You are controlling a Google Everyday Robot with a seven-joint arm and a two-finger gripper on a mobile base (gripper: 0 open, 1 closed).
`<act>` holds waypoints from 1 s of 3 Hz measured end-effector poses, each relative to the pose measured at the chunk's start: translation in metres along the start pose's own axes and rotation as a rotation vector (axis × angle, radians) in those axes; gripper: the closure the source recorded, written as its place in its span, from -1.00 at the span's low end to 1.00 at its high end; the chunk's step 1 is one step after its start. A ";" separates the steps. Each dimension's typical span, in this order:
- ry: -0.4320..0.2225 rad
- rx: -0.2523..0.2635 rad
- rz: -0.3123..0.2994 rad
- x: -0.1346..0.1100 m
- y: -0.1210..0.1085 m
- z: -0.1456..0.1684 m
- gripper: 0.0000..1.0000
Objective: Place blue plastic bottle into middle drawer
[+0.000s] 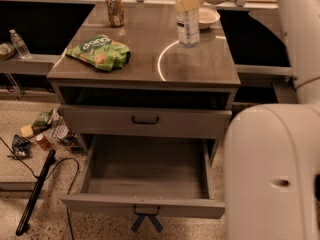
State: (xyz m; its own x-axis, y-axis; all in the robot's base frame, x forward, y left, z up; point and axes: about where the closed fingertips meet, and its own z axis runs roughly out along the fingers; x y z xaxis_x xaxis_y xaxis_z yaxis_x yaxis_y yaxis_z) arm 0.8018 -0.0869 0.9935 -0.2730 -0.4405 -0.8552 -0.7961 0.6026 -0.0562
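One bottle point(188, 26) is upright at the back right of the desk point(200, 66), the gripper at its neck; whether the jaws pinch it cannot be told. Below the desk top, the drawer point(145, 171) gapes open to receive it.

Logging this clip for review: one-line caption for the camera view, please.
Gripper at the top of the blue plastic bottle at the back right of the table, grip unclear; middle drawer below stands open.

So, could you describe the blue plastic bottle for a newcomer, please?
Look far right at the grey cabinet top, beside the white bowl. The blue plastic bottle is upright, the gripper at its neck; it is clear, blue-labelled and taller than the soda can.
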 end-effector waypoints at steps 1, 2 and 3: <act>-0.008 0.155 0.091 -0.001 -0.012 -0.092 1.00; -0.175 0.337 0.149 -0.038 0.017 -0.224 1.00; -0.360 0.357 0.113 -0.095 0.100 -0.291 1.00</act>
State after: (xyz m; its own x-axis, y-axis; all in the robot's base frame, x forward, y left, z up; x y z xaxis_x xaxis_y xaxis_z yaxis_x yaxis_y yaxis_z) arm 0.5910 -0.1788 1.2187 -0.0940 -0.1406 -0.9856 -0.5210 0.8506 -0.0716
